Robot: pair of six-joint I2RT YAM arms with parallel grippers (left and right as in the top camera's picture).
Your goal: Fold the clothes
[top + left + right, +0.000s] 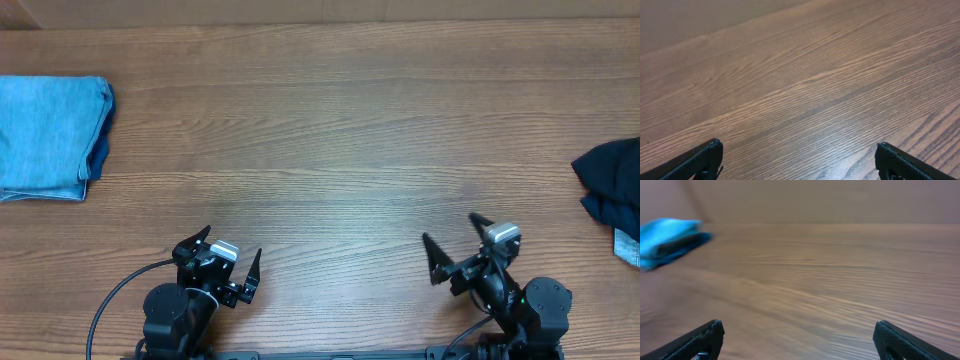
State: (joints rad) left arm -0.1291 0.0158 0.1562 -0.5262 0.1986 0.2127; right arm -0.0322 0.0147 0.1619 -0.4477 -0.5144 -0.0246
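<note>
1. Both arms sit low at the near edge of the table (330,120), one at each side.
2. Left gripper (232,243): jaws spread wide, nothing between them. Its wrist view shows the two black fingertips (710,152) at the bottom corners, with only wood grain between them.
3. Right gripper (449,228): also released, jaws wide apart and holding nothing. Its wrist view shows the same picture, the gripper (799,326) open over bare wood.
4. The blue denim (50,137) lies folded in a flat, neat stack at the table's far left edge. It is ahead and to the left of the left gripper and well apart from it.
5. In the right wrist view that denim (667,237) shows as a blurred blue shape far off at upper left.
6. The dark garment (612,190) lies crumpled at the far right edge, partly cut off by the frame. It is to the right of the right gripper and slightly ahead of it, not touching.
7. A pale blue-grey patch (628,246) shows at the lower edge of that dark heap. It is too small to tell whether it is a label or another cloth.
</note>
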